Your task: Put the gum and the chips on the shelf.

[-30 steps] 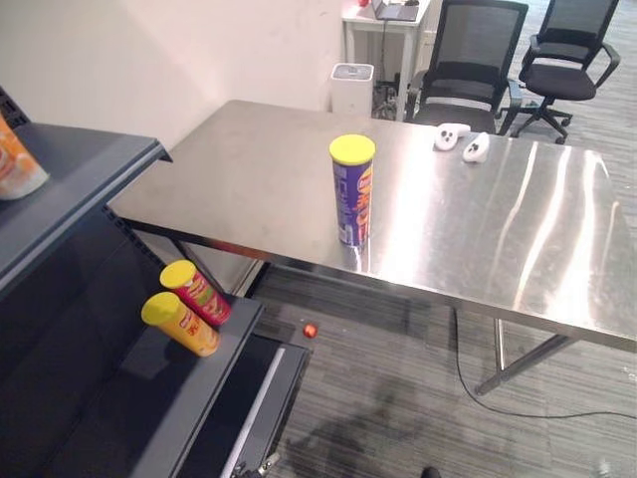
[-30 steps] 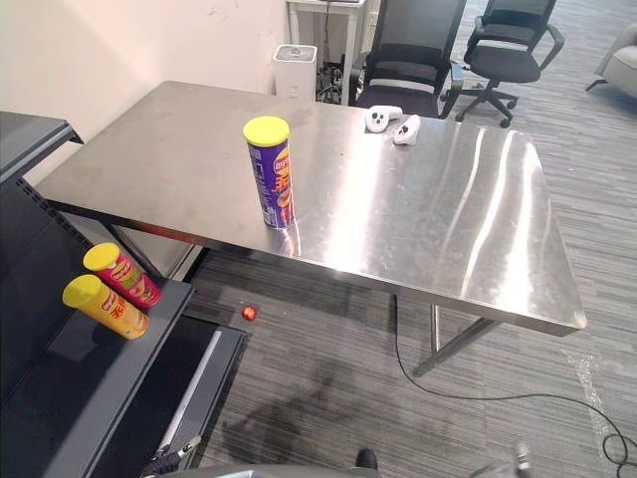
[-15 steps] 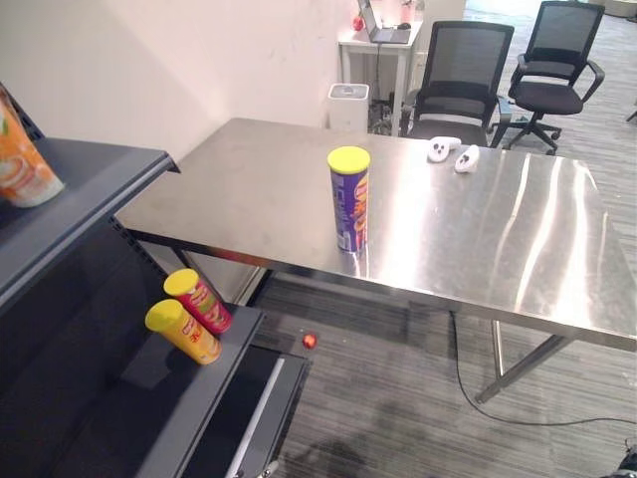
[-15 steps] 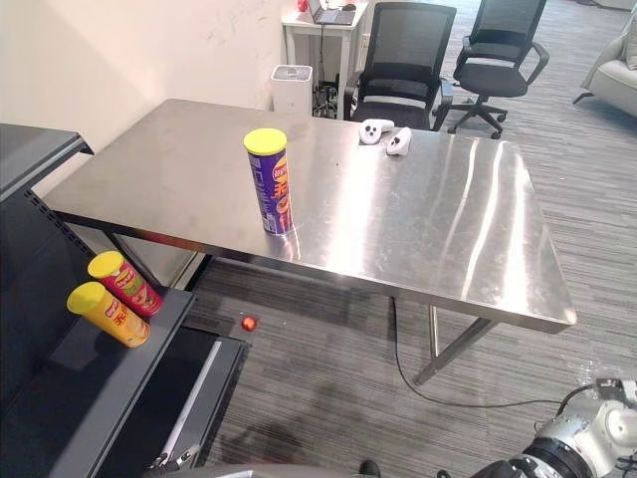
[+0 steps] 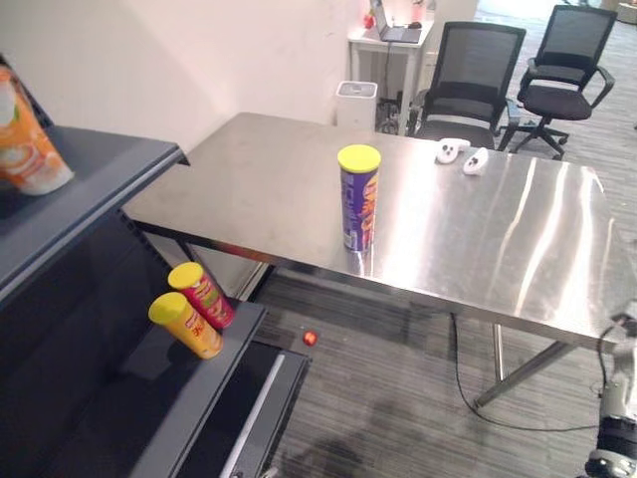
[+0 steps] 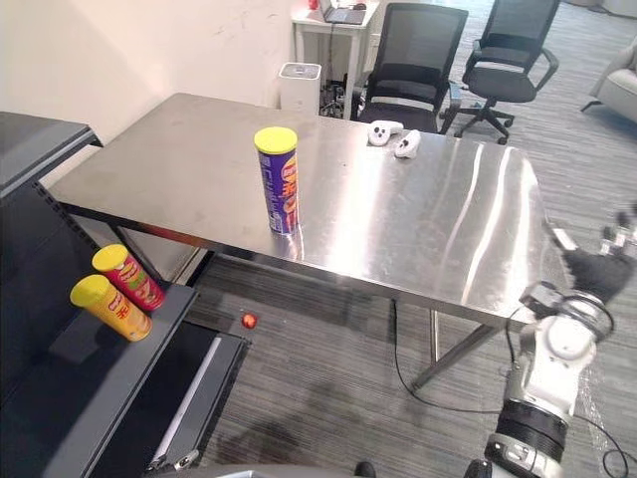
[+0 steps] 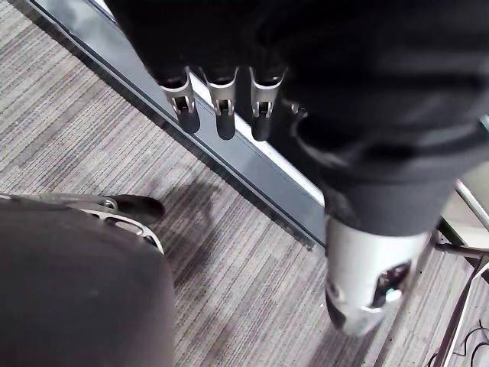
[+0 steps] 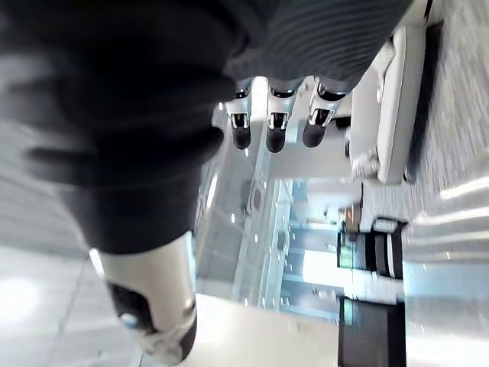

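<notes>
Purple chips can (image 5: 358, 197) upright on steel table (image 5: 498, 239), my right hand (image 6: 600, 269) by its corner, fingers relaxed, empty, my left hand (image 7: 223, 115) straight-fingered, empty

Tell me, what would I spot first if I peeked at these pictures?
A tall purple chips can with a yellow lid stands upright on the shiny steel table. On the dark shelf at the left, a red can and a yellow can stand upright side by side.
</notes>
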